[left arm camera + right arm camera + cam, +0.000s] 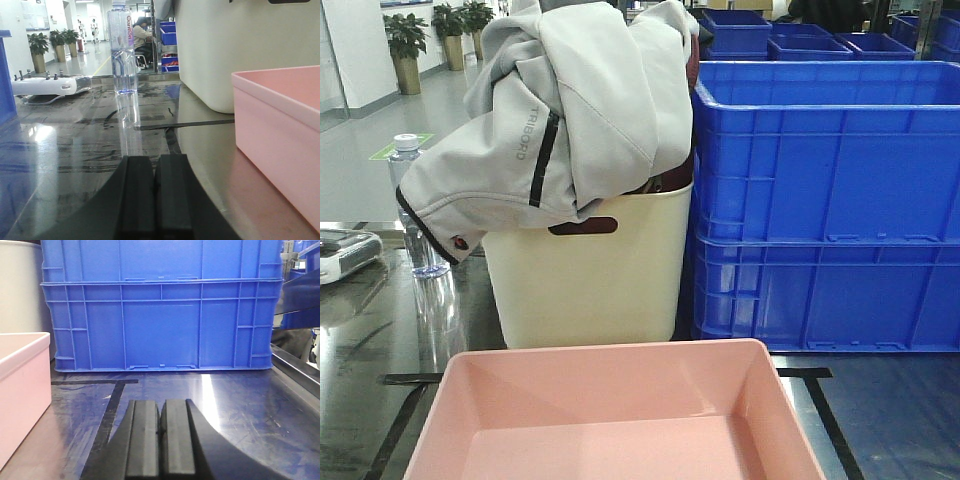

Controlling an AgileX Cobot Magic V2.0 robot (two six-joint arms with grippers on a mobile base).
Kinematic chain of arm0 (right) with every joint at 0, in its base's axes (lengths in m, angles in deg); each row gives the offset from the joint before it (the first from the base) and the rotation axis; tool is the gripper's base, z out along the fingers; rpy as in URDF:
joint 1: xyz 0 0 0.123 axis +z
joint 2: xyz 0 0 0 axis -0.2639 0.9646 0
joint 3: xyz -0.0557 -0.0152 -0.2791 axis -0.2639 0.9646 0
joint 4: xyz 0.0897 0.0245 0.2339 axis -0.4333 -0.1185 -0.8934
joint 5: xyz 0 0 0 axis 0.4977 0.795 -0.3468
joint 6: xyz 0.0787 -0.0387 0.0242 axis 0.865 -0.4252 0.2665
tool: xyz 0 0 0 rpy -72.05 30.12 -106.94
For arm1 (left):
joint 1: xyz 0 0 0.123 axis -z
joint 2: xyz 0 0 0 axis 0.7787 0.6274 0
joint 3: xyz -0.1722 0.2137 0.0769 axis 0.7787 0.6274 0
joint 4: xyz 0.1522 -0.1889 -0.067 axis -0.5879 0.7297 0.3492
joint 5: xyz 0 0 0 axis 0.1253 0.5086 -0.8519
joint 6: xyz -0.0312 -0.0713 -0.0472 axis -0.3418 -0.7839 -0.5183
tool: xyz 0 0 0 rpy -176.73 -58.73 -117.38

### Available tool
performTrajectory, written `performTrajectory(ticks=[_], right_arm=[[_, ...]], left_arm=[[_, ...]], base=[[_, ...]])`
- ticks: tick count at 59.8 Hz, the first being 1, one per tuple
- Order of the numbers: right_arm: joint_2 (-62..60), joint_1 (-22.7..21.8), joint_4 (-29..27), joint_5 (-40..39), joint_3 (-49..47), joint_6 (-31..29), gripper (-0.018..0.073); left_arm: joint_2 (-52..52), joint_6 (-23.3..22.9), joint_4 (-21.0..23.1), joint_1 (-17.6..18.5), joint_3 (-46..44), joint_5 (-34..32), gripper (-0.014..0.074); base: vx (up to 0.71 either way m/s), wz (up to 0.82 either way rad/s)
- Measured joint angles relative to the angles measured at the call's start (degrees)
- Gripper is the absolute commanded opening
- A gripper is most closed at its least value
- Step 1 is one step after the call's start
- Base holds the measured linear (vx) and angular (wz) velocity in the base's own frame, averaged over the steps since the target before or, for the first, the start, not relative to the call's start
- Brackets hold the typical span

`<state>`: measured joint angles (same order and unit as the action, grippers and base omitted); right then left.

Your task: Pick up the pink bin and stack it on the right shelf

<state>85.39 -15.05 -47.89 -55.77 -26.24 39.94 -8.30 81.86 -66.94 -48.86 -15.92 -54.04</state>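
The pink bin (610,420) sits empty on the shiny steel shelf top (880,410), inside black tape lines, at the front centre. My left gripper (155,162) is shut and empty, low over the steel deck, left of the bin's wall (280,135). My right gripper (163,405) is shut and empty, low over the deck (240,405), right of the bin's wall (20,385). Neither gripper touches the bin. Neither gripper shows in the front view.
A tall cream bin (590,280) draped with a grey jacket (570,110) stands behind the pink bin. Stacked blue crates (820,200) stand at the back right. A clear water bottle (124,50) and a white device (47,86) stand at the left.
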Motion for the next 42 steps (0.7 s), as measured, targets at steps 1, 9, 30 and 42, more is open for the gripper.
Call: performTrajectory(ticks=[1,9,30,42], right_arm=[[0.0,0.0,0.0,0.0,0.0,0.0,-0.0009],[0.0,0.0,0.0,0.0,0.0,0.0,-0.0009],[0.0,0.0,0.0,0.0,0.0,0.0,-0.0009],[0.0,0.0,0.0,0.0,0.0,0.0,-0.0009]], left_arm=[[0.0,0.0,0.0,0.0,0.0,0.0,0.0020],[0.0,0.0,0.0,0.0,0.0,0.0,0.0020],[0.0,0.0,0.0,0.0,0.0,0.0,0.0020],[0.0,0.0,0.0,0.0,0.0,0.0,0.0020]], base=[[0.00,0.00],[0.00,0.00],[0.00,0.00],[0.00,0.00]])
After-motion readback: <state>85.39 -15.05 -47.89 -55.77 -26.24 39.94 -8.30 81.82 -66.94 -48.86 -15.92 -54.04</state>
